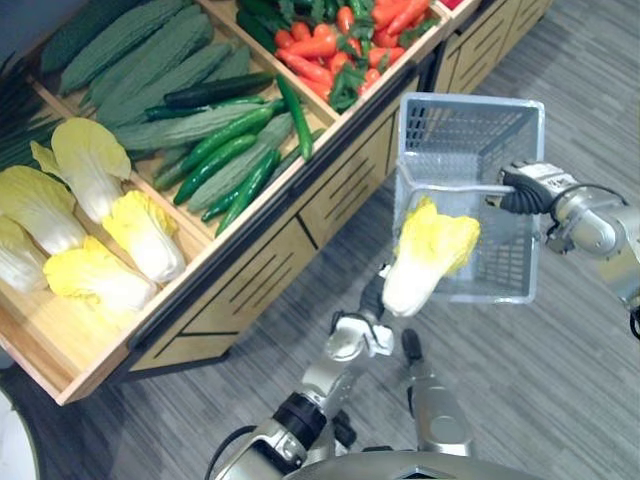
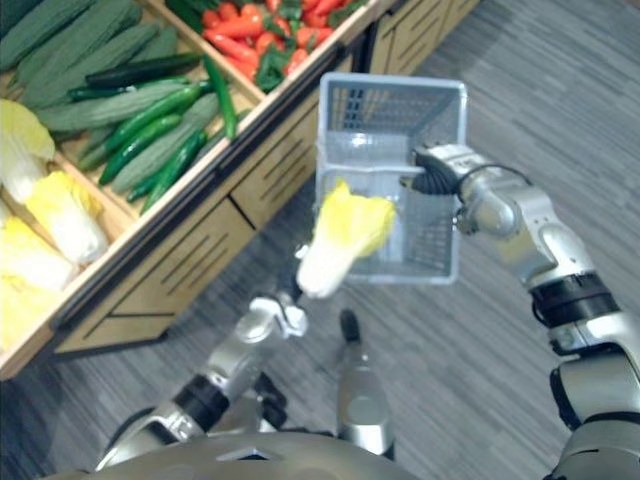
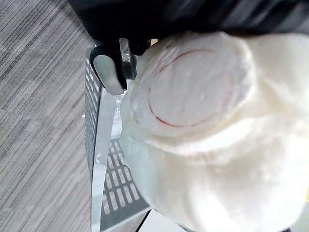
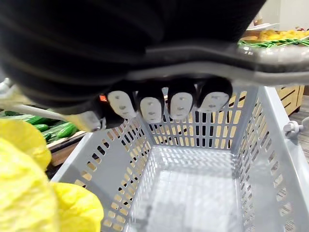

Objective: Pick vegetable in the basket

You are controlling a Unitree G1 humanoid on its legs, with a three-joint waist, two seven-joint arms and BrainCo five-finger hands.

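Cabbage [image 1: 430, 255]: off the stand, in the air, held by my left hand [image 1: 372, 298].

- Wooden stand [image 1: 300, 200] runs along the robot's left. Its tray holds more pale cabbages [image 1: 90, 160], then cucumbers [image 1: 230, 150] and bitter gourds [image 1: 150, 50], with red peppers [image 1: 330, 50] at the far end.
- Grey plank floor [image 1: 560, 380] lies below everything else.
- Grey mesh basket [image 1: 470, 100] hangs clear of the floor, just beside the stand's front. I see nothing on its bottom.
- The held cabbage is tilted, its yellow leafy end at the basket's left rim and its white base towards the robot. I cannot tell whether the leaves touch the rim.
- The left hand is wrapped round the white base, one fingertip [image 3: 108, 72] showing beside the cut end.
- The right hand [image 1: 515, 190] has its fingers [image 4: 152, 108] curled under the handle [image 1: 445, 186], carrying the basket.
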